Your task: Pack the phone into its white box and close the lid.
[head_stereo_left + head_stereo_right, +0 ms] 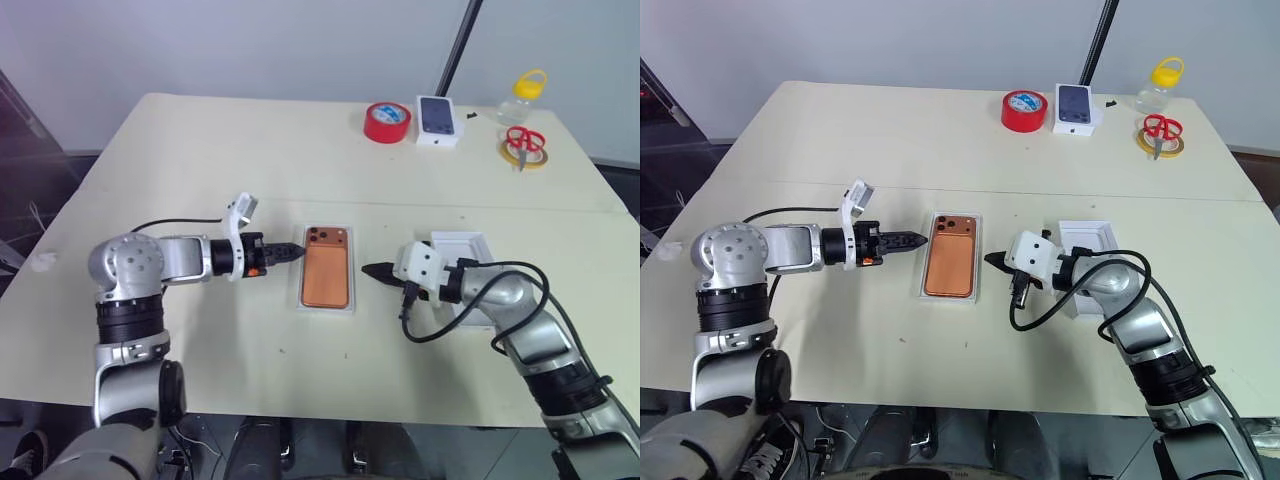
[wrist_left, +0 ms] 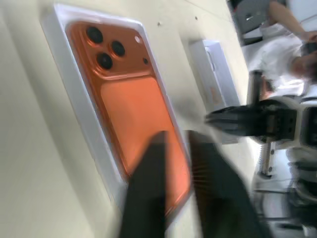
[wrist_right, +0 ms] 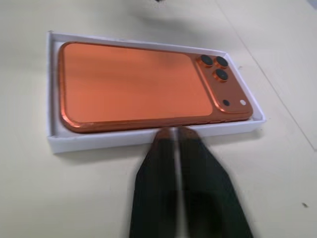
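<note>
Left gripper (image 1: 291, 253) is pointing at the white box (image 1: 305, 290) from its left, fingers slightly apart, gripping nothing; the phone (image 1: 327, 275) is lying camera-side up inside it; right gripper (image 1: 371, 270) is pointing in, pinched empty; the lid (image 1: 478, 243) is resting beyond; no lettering is legible.
</note>
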